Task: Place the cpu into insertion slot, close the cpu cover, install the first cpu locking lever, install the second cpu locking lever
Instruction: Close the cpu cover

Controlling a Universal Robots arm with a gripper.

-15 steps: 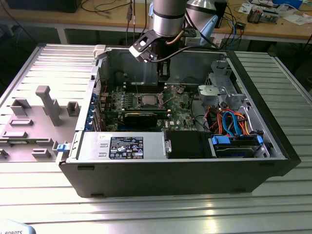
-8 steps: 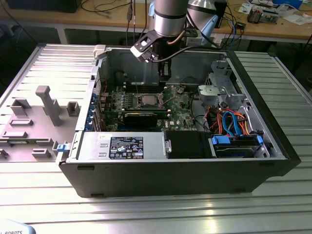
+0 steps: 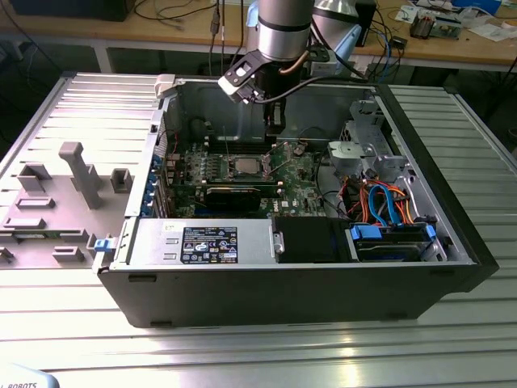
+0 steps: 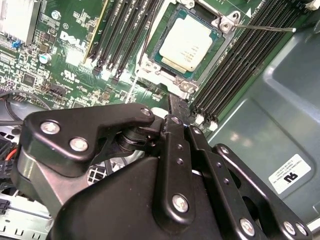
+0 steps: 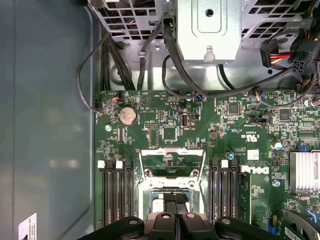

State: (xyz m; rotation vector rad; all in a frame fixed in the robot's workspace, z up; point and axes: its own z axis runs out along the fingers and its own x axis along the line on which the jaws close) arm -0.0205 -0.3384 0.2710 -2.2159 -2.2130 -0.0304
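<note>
My pincer (image 5: pixel 175 199), pressed together, hovers over the cpu (image 4: pixel 187 42) lying in the insertion slot (image 4: pixel 164 63); the cpu cover (image 5: pixel 172 152) stands open.

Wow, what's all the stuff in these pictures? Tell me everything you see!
computer case: one, black, open, on the metal table
motherboard: one, green, inside the case
cpu: one, silver-grey, lying in the insertion slot
cpu cover: one, silver frame, green board showing through its window
memory slots: several, black, in rows on both sides of the insertion slot
coin battery: one, silver, on the motherboard
cables: several, blue and orange, inside the case at the exterior view's right
grey blocks: several, on the table at the exterior view's left
arm: one, silver-grey, above the case
gripper: one, black, shut, over the insertion slot
</note>
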